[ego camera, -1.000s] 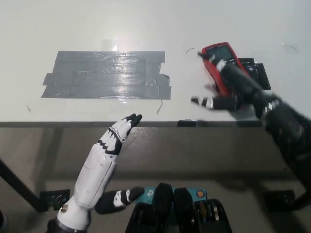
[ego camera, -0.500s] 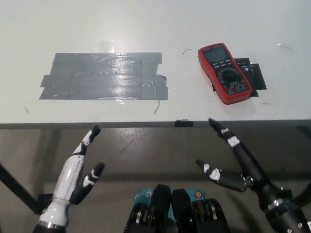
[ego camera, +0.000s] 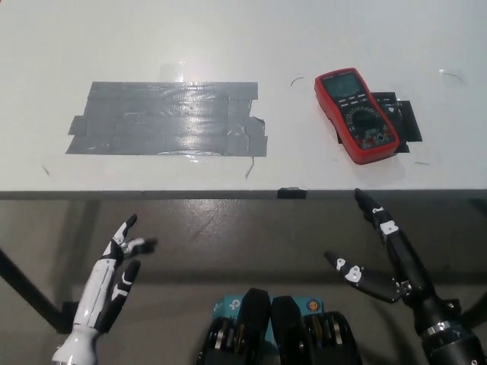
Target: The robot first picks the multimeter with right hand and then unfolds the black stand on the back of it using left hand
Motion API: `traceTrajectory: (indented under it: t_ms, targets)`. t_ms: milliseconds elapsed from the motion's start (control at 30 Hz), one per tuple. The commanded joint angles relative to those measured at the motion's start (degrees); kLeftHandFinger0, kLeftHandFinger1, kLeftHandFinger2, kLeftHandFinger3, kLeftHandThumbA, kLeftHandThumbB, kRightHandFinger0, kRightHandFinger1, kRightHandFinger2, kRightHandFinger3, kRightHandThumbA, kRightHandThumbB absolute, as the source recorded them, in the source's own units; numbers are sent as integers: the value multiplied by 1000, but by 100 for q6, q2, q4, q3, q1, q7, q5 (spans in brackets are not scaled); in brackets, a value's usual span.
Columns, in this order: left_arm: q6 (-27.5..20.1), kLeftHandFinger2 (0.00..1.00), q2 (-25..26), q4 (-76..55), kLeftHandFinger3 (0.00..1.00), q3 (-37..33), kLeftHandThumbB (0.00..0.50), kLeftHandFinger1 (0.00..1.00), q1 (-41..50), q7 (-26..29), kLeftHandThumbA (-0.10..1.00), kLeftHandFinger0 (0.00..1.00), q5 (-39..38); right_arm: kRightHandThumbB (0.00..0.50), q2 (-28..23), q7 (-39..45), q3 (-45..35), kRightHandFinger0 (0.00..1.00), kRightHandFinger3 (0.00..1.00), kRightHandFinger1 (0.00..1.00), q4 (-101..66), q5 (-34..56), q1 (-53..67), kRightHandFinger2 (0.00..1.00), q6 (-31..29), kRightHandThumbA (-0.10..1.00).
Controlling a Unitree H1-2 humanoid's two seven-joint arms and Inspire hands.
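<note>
Multimeter (ego camera: 356, 115) lies flat on the white table (ego camera: 304, 30), display and dial facing up, on the right side of the surface and well apart from both hands; its back, where the stand sits, is hidden. Nearest the camera, below the table edge: white left hand (ego camera: 114, 277) at lower left, empty, fingers apart and pointing up toward the table; black right hand (ego camera: 384, 258) at lower right, also empty, fingers spread wide, one reaching up close to the table edge. Farther off, on the tabletop, the red-cased meter rests partly over a patch of black tape (ego camera: 402, 120), tilted with its screen end toward the far side. To its left, a broad patch of grey tape (ego camera: 167, 118) is stuck to the surface.
</note>
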Motion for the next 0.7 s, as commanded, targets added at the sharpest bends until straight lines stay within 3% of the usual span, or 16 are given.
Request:
traceTrajectory:
  t_ms: [0,100,200,300,367,400,433,467,500,667]
  targets:
    - [35,8,2,-244,1000,87,218,374,84,-98,1000,1000,-116,349,64,-21,-142,1000,1000,1000,-118,39,8,1000,-411,727]
    - [1,12,-11,-226,1000,110,205,401,77,-105,1000,1000,-118,340,74,-7,-159,1000,1000,1000,-148,21,21,1000,-401,713]
    - [-1,59,-11,-230,1000,123,203,339,77,-161,1000,1000,-172,341,82,4,-175,1000,1000,1000,-108,11,18,1000,-443,709]
    - [30,69,-12,-250,1000,131,212,365,57,-195,1000,1000,-179,338,84,20,-176,1000,1000,1000,-109,-31,4,1000,-415,709]
    - [-38,162,-1,-226,1000,125,211,411,49,-194,1000,1000,-155,340,92,17,-165,1000,1000,1000,-122,-61,13,1000,-434,704]
    - [-67,373,2,-211,1000,123,211,528,46,-191,1000,1000,-148,339,98,12,-164,1000,1000,1000,-117,-66,14,1000,-459,701]
    - [-59,390,6,-205,1000,116,211,539,20,-200,1000,1000,-142,339,100,3,-175,1000,1000,1000,-108,-60,14,1000,-472,699]
    - [-13,774,29,-191,1000,101,215,883,7,-237,1000,1000,-142,341,108,0,-175,1000,1000,1000,-109,-58,16,1000,-483,698]
    - [111,1000,49,-219,1000,74,248,1000,-5,-286,1000,1000,-116,340,102,5,-176,1000,1000,1000,-105,-58,14,1000,-494,695]
    - [409,1000,102,-406,1000,52,254,1000,-42,-469,1000,1000,-99,335,81,20,-179,1000,1000,1000,-101,-110,-47,1000,-473,698]
